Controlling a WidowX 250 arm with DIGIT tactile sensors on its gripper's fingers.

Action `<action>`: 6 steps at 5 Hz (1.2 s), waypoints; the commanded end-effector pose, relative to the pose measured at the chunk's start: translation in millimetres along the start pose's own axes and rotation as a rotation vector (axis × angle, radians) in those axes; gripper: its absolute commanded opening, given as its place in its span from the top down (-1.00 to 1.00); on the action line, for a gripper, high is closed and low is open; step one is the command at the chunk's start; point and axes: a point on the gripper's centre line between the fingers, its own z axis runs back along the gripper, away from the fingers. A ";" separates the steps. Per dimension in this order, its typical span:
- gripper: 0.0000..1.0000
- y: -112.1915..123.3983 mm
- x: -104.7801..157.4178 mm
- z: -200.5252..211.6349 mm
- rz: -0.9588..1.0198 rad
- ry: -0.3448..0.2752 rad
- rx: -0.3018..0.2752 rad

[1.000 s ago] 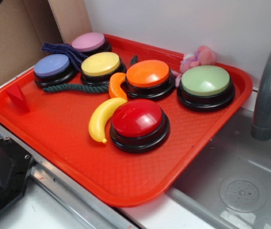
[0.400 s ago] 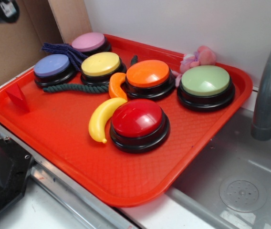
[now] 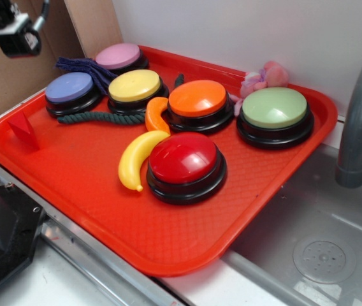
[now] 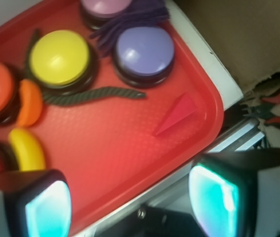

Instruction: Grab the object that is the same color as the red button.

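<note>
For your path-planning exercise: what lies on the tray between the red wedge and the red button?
In the exterior view, only bare tray and then the yellow banana, touching the red button, lie beyond the red wedge.

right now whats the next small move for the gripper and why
Probably descend toward the red wedge, shifting slightly to centre on it. The gripper sits high above the tray's corner with its fingers spread and nothing between them, and the wedge lies alone near the tray rim, matching the red button.
</note>
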 end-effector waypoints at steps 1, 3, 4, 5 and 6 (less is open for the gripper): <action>-1.00 31.9 14.8 -46.5 0.261 -0.091 0.047; -1.00 51.1 23.4 -93.8 0.343 -0.082 0.145; -1.00 51.9 28.2 -111.7 0.342 -0.092 0.113; -1.00 53.4 30.4 -121.5 0.328 -0.118 0.124; -0.63 50.9 30.3 -128.2 0.279 -0.129 0.100</action>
